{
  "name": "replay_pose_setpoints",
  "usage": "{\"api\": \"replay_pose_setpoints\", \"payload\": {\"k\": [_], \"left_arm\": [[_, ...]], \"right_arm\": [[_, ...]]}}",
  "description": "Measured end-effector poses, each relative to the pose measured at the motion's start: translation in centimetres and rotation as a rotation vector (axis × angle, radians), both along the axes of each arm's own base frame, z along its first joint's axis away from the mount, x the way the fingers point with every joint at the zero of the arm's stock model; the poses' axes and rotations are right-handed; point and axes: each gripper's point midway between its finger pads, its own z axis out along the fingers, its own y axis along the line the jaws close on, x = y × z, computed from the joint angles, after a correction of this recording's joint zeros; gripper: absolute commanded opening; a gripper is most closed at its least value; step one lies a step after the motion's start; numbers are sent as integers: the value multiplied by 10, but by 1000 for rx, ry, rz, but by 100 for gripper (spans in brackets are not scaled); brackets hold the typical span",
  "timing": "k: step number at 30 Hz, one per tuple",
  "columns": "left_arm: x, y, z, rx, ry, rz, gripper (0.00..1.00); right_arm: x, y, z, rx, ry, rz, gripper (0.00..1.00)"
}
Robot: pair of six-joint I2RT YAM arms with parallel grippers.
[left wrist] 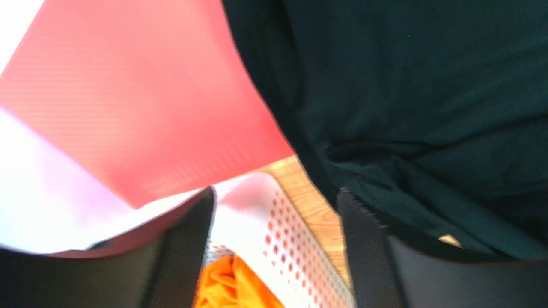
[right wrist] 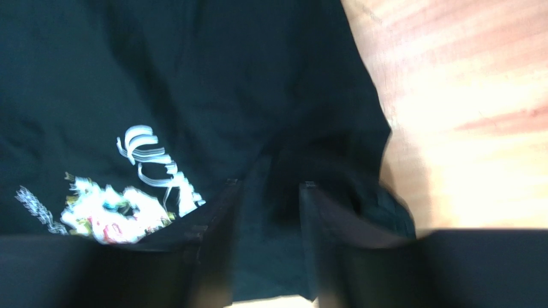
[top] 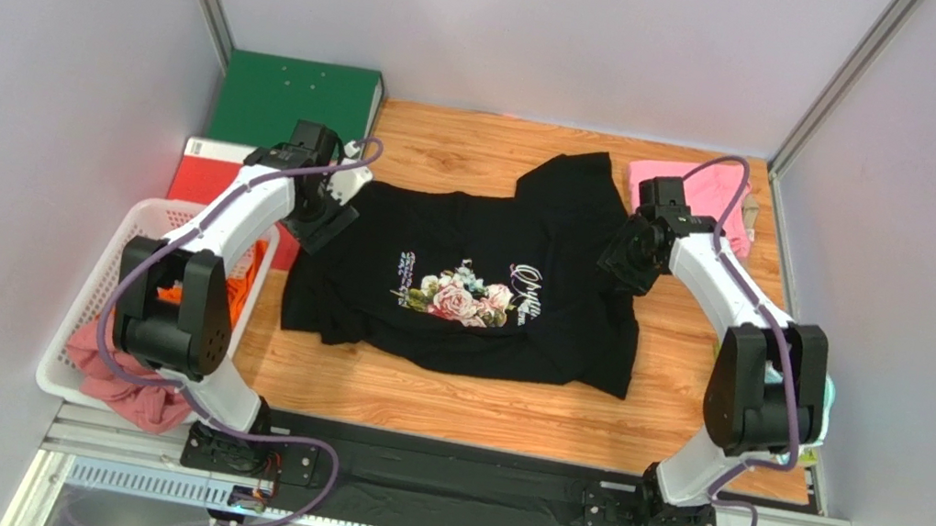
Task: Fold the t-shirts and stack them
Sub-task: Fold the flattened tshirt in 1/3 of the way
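Observation:
A large black t-shirt (top: 468, 298) with a rose print and white script lies spread on the wooden table. My left gripper (top: 331, 208) hovers at its upper left edge. In the left wrist view the left gripper (left wrist: 276, 196) is open with nothing between its fingers, and the black t-shirt (left wrist: 418, 96) lies to their right. My right gripper (top: 614, 260) is over the shirt's upper right part. In the right wrist view the right gripper (right wrist: 270, 189) is open, with black cloth (right wrist: 193, 77) showing in the gap. A pink t-shirt (top: 693, 193) lies at the back right.
A white basket (top: 146, 215) at the left holds an orange shirt (top: 248, 279) and a dusty-rose one (top: 127, 393). A green binder (top: 295, 105) and a red binder (top: 201, 175) lie at the back left. A teal bundle (top: 825, 400) sits at the right edge.

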Motion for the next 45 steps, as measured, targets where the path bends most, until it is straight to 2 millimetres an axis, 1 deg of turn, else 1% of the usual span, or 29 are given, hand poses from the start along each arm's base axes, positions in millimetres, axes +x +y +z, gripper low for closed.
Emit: {"api": "replay_pose_setpoints", "payload": {"k": [2,4,6,7,8,10,12,13,14,16,18,20,22,23,24,26,28,30,34,35,36,37,38,39,40,41,43,44,45], "left_arm": [[-1,1,10,-9,-33,20,85],[-11,-2,23,-35,-64,16,85],[-28,-8,36,-70,-85,-1,85],[-40,-14,43,-91,-94,-19,85],[-53,-22,49,-112,-103,-44,85],[-78,-47,56,-158,-107,-123,83],[-100,-69,52,-197,-82,-198,83],[-110,-77,45,-211,-52,-230,82],[-119,-80,37,-214,-19,-243,82],[-133,-78,14,-199,62,-242,81],[-142,-74,-2,-177,129,-231,80],[-143,-71,-10,-156,162,-224,80],[-138,-69,-14,-134,158,-224,80],[-134,-68,-15,-122,152,-222,80],[-130,-67,-18,-111,149,-222,79],[-122,-66,-25,-86,151,-221,79],[-114,-63,-35,-56,163,-215,79],[-107,-61,-47,-35,183,-208,78],[-96,-51,-63,-20,219,-168,77],[-93,-50,-65,-20,221,-162,76],[-91,-48,-67,-19,220,-154,74],[-88,-46,-69,-17,219,-150,72],[-87,-45,-71,-13,218,-147,64],[-85,-44,-73,-11,219,-147,58],[-84,-44,-76,-8,221,-148,51],[-83,-43,-78,-6,228,-148,36],[-82,-43,-84,-5,246,-147,24],[-82,-43,-85,-3,254,-153,16],[-81,-43,-85,-5,250,-150,15]], "right_arm": [[9,-1,-5,-20,4,8,61],[13,-5,-11,-51,13,15,69],[14,-12,-12,-88,16,14,70],[13,-15,-11,-108,17,13,69],[14,-18,-9,-124,15,9,68],[18,-19,-4,-135,-1,7,66],[17,-16,1,-124,-10,17,63],[15,-12,5,-117,-18,25,62],[11,-6,9,-107,-27,43,62],[-1,10,16,-89,-47,90,61],[-21,33,22,-63,-62,160,61],[-39,51,22,-43,-61,221,61],[-58,63,13,-35,-35,268,60],[-71,64,1,-34,0,280,60],[-74,64,-2,-33,10,283,59],[-87,62,-18,-30,65,282,59],[-93,63,-28,-26,103,281,57],[-95,67,-35,-15,126,286,57],[-97,79,-48,1,155,311,55],[-97,81,-50,3,158,315,52],[-98,83,-52,4,164,321,47],[-98,85,-55,6,169,327,45],[-98,86,-58,7,174,329,43],[-97,87,-61,6,180,331,42],[-97,88,-65,5,188,330,42],[-96,89,-71,4,197,330,42],[-92,91,-73,7,203,328,41],[-90,91,-74,11,205,325,40],[-90,92,-74,14,208,324,40]]}}
